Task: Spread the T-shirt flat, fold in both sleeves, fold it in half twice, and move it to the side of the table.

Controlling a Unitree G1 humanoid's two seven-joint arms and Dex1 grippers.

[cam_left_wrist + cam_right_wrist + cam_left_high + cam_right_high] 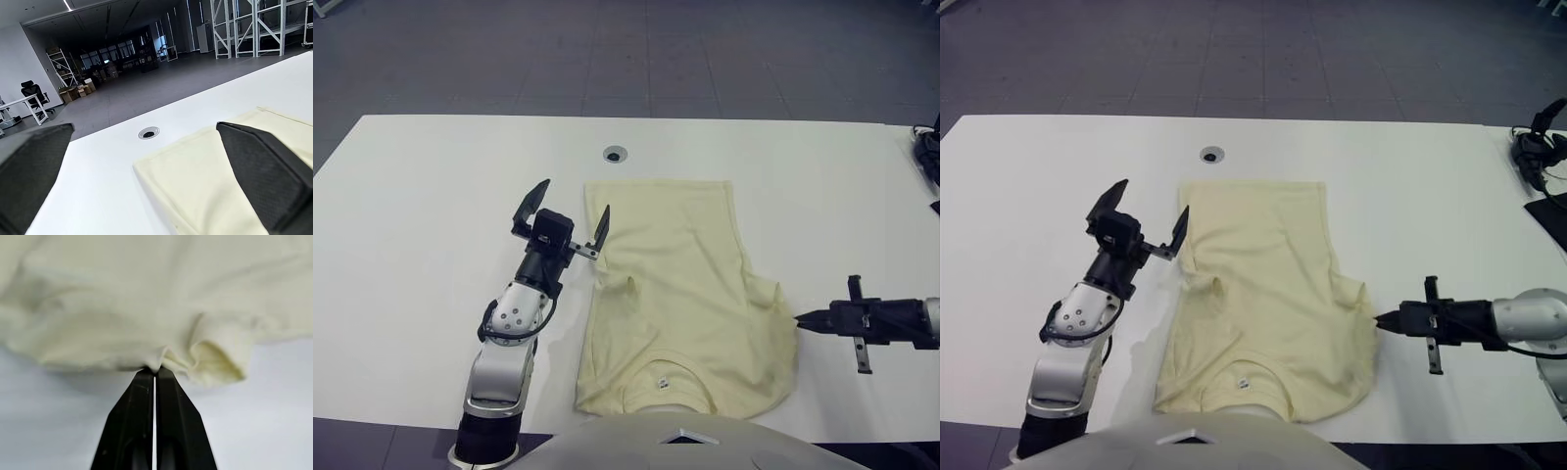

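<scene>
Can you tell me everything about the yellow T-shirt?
The pale yellow soft cloth T-shirt lies on the white table, collar and small white label nearest the robot, hem farthest. It looks narrow, left sleeve seemingly folded in, right one still being folded in, wrinkled at both sides. The right gripper is shut, pinching its bunched right edge. The open left gripper is at its left edge.

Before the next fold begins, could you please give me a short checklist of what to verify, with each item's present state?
1. Right gripper holds the T-shirt: ok, fingers shut on a pinch of fabric at its right edge.
2. Left gripper free: ok, fingers open, holding nothing, beside the shirt's left edge.
3. Shirt lies flat: not ok, fabric bunches by the right gripper.
4. Both sleeves folded in: not ok, the right one is still being folded in.
5. Cable hole apart from the shirt: ok.
</scene>
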